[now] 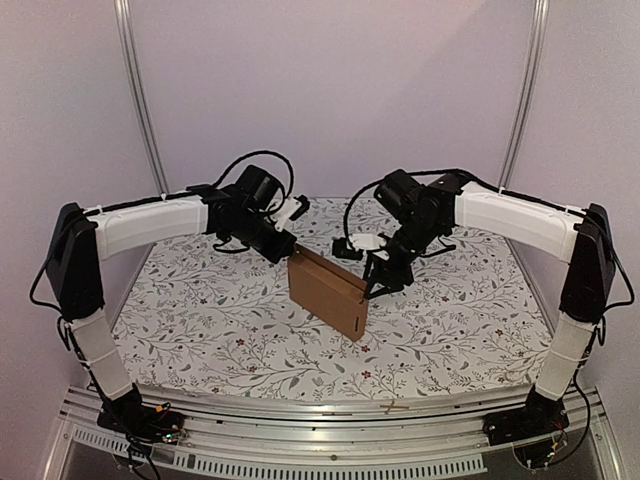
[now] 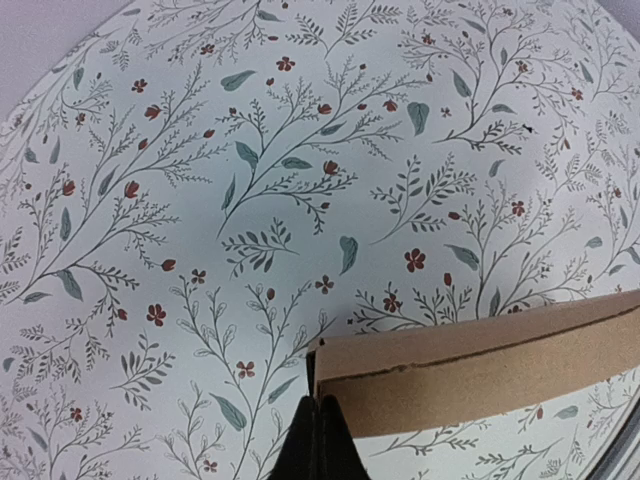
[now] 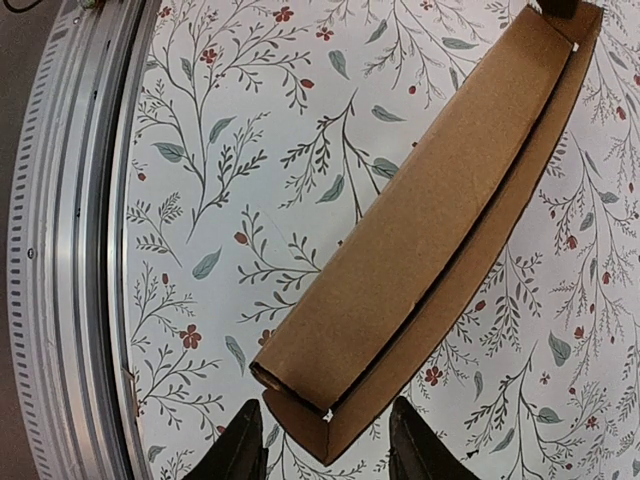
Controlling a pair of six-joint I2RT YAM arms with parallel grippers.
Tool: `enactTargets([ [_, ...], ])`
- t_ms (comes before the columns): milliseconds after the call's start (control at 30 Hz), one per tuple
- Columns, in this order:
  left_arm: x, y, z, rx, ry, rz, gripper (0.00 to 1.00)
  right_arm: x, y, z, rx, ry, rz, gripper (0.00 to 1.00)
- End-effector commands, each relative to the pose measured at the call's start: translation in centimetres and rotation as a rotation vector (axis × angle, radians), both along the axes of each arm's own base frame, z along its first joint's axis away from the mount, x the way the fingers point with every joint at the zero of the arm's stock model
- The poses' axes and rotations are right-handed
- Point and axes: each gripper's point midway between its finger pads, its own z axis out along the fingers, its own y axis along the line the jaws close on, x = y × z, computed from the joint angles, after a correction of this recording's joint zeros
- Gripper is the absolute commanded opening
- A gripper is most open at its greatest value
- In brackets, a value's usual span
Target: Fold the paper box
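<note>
The paper box (image 1: 328,292), plain brown cardboard, thin and flat, stands on its edge, tilted, above the middle of the floral table. My left gripper (image 1: 291,250) is at its upper left corner. In the left wrist view the black fingers (image 2: 320,435) are pressed together on the thin cardboard edge at the corner of the box (image 2: 480,365). My right gripper (image 1: 381,281) is at the box's right end. In the right wrist view its gripper (image 3: 325,455) is open, with the near corner of the box (image 3: 420,230) between the two fingers, and the fingers do not touch it.
The table carries a floral cloth (image 1: 200,310). An aluminium rail (image 1: 330,415) runs along the near edge and shows in the right wrist view (image 3: 70,250). A small wooden stick (image 1: 395,407) lies on the rail. Two metal poles (image 1: 140,100) stand at the back.
</note>
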Motion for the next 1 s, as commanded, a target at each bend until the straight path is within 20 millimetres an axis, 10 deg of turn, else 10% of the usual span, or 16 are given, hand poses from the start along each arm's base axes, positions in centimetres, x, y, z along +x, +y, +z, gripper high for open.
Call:
enactTargets([
  [0,-0.6,-0.3,-1.2,-0.032,-0.006,0.009,0.00,-0.6,-0.5,1.0,0.005,-0.013,0.008,0.40],
  [667,-2.0,-0.5,-3.2,-0.108,-0.029,0.046,0.00,-1.0,-0.3,0.6,-0.001,-0.003,0.004,0.35],
  [967,-2.1,-0.6,-3.5,-0.119,-0.053,0.068,0.00,1.1,0.7,4.3,0.019,-0.040,-0.143,0.45],
])
